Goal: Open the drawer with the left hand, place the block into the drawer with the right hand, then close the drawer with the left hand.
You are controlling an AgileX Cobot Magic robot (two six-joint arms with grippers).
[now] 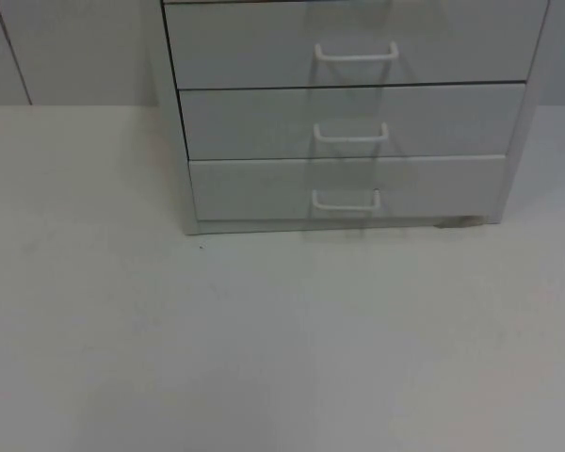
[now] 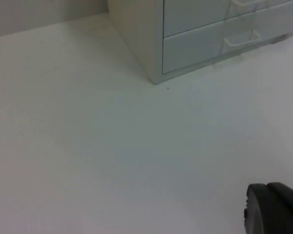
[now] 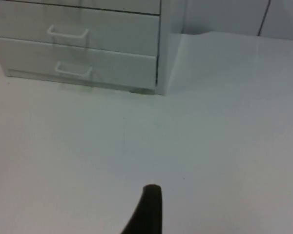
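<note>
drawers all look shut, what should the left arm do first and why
Probably bring the left gripper toward a drawer handle, say the bottom handle, since all three drawer fronts of the drawer unit sit flush and the gripper sits back from the unit, over the table.

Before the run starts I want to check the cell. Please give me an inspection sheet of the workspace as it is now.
Surface: white table, plain and even.
Job's things: grey drawer cabinet at the table's back; three drawers visible, all shut, each with a white handle; lowest drawer shut too.
Clutter: one small dark speck on the table by the cabinet's front left corner.
Grippers: left pincer over the table, off the cabinet's left corner; right pincer over the table, off its right corner; both apart from the cabinet.
Surroundings: grey partition wall behind the table.
</note>
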